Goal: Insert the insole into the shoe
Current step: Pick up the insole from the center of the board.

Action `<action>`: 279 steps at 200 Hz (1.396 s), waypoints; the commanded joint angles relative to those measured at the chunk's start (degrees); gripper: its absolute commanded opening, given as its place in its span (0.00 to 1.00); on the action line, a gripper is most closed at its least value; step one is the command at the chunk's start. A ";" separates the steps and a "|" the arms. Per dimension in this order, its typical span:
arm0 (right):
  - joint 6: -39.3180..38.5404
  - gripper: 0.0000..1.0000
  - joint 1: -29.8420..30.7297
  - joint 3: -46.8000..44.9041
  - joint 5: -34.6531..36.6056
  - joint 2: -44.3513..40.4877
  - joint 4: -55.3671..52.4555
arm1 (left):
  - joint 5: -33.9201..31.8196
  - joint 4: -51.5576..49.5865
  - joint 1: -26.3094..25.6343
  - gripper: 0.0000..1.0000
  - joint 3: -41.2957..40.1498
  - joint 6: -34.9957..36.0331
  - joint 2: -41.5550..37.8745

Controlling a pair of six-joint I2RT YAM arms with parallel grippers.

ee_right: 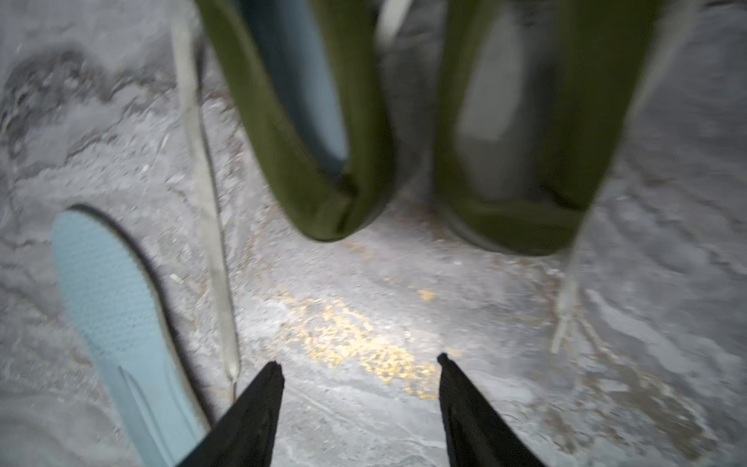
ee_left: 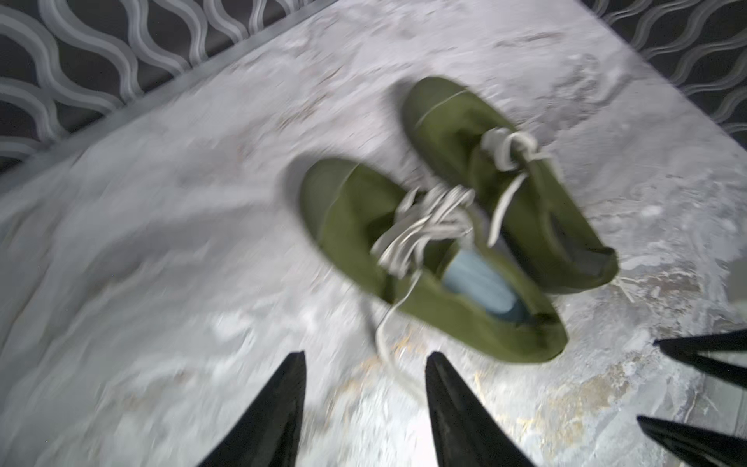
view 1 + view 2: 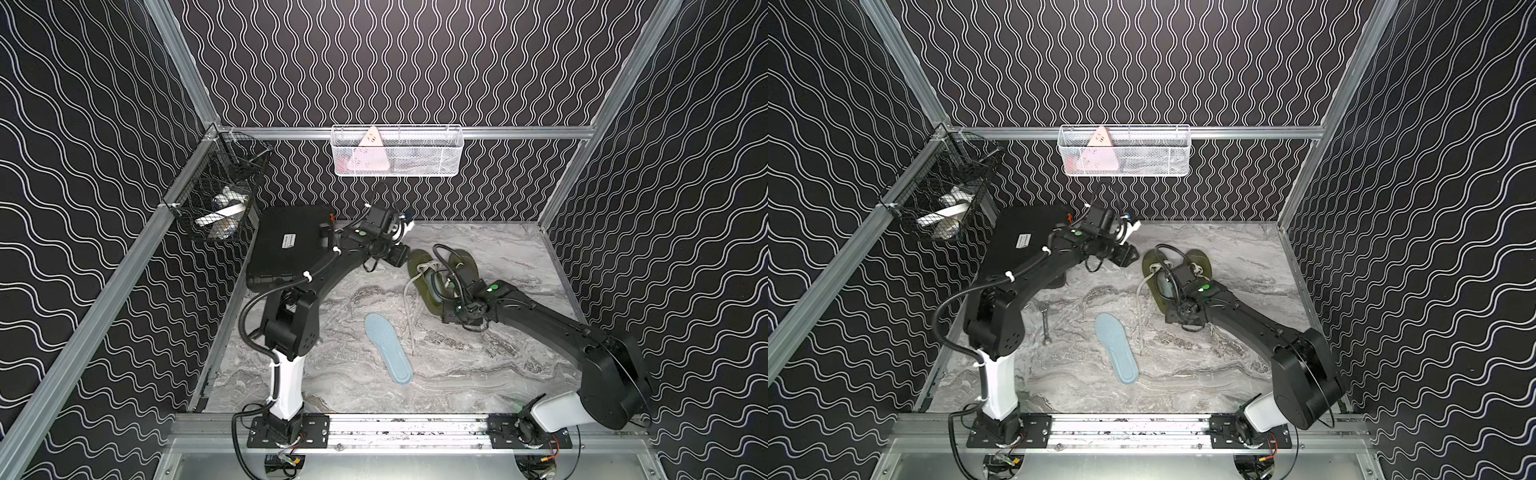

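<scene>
Insole lies loose near right end effector, angled low, jaws apart.

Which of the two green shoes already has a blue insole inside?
The olive-green lace-up shoe lying closer to the loose light-blue foam insole; its opening shows blue, while the other shoe looks grey inside.

Left arm and right arm outstretched; left fingers and right fingers apart, empty.

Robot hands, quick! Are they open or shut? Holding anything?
Left gripper: open, holding nothing.
Right gripper: open, holding nothing.
</scene>
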 commanded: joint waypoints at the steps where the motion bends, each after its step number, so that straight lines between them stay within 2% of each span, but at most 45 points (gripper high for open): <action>1: 1.39 0.64 4.25 0.66 -3.52 2.82 6.76 | -5.12 3.07 2.07 0.53 -8.47 -10.84 -6.64; 31: 2.93 0.63 9.88 3.11 -4.87 9.34 11.06 | -0.55 3.47 7.19 0.54 -22.99 -21.72 -15.55; 58: 3.91 0.59 12.54 5.19 -5.34 14.87 12.35 | 1.39 2.76 9.27 0.53 -31.74 -24.16 -20.27; 92: 4.41 0.54 14.63 7.63 -5.04 19.19 12.91 | 3.44 5.68 9.36 0.53 -39.71 -27.42 -24.74; 147: 5.03 0.50 16.07 7.92 -3.90 21.21 12.66 | 5.25 7.88 9.59 0.53 -41.90 -29.76 -24.54; 203: 5.58 0.35 16.68 7.91 -5.78 23.32 14.27 | 5.07 8.31 9.54 0.53 -44.30 -30.18 -24.20; 279: 7.74 0.29 17.54 7.76 -6.73 24.41 14.58 | 6.81 8.23 9.62 0.53 -45.10 -30.77 -24.42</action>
